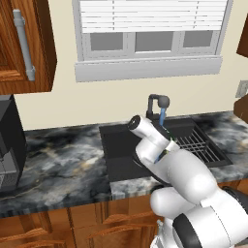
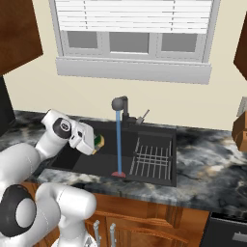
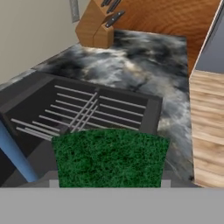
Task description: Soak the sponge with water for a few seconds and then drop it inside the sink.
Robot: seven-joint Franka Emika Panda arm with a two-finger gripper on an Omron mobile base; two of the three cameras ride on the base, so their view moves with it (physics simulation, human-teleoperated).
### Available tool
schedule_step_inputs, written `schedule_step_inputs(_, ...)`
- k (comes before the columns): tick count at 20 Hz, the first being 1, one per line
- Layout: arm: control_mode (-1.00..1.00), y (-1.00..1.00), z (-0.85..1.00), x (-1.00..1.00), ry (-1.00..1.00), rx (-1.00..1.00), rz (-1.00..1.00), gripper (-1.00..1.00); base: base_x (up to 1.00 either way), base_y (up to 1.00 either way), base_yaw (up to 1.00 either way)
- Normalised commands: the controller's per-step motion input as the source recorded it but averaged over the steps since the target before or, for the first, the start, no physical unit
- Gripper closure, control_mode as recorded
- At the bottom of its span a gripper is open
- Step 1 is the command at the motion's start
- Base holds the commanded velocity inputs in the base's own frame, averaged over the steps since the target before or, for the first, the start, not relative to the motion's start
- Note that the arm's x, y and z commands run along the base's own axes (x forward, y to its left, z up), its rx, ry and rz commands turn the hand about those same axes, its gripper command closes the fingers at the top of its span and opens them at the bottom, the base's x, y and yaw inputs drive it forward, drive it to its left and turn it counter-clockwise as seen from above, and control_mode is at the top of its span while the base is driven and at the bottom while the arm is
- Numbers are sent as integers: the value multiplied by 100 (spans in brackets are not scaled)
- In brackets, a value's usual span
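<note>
My gripper (image 2: 98, 142) is shut on the sponge (image 2: 99, 141), which shows a green face and a yellow layer, and holds it above the left half of the dark sink (image 2: 159, 129). A thin blue stream of water (image 2: 118, 142) falls from the black faucet (image 2: 120, 103) to the red drain mark (image 2: 118, 174). The sponge hangs just left of the stream, a small gap apart. In the hand view the green sponge (image 3: 109, 157) fills the space between my fingertips, and the water (image 3: 15, 153) runs past its left side. In the left base view my arm covers most of the hand; the water (image 1: 162, 116) shows below the faucet (image 1: 159, 101).
A wire dish rack (image 2: 153, 157) lies in the right half of the basin. A wooden knife block (image 3: 95, 22) stands on the marble counter (image 3: 144, 61) beyond the sink. A dark appliance (image 1: 9, 145) sits on the counter at far left. A window is behind the faucet.
</note>
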Motion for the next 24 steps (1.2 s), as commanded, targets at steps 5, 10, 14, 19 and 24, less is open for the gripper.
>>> schedule_step_inputs(5, -100, 0, -24, 13, 1, 0, 0, 100, 0, 0, 0)
schedule_step_inputs(10, -100, 0, -13, 9, 0, 0, 0, 100, 0, 0, 0)
schedule_step_inputs(14, -100, 0, -8, 10, 3, 0, 0, 100, 0, 0, 0)
schedule_step_inputs(19, -100, 0, -8, 21, 3, 0, 0, 100, 0, 0, 0)
schedule_step_inputs(24, -100, -1, 0, 24, 3, 0, 0, 100, 0, 0, 0)
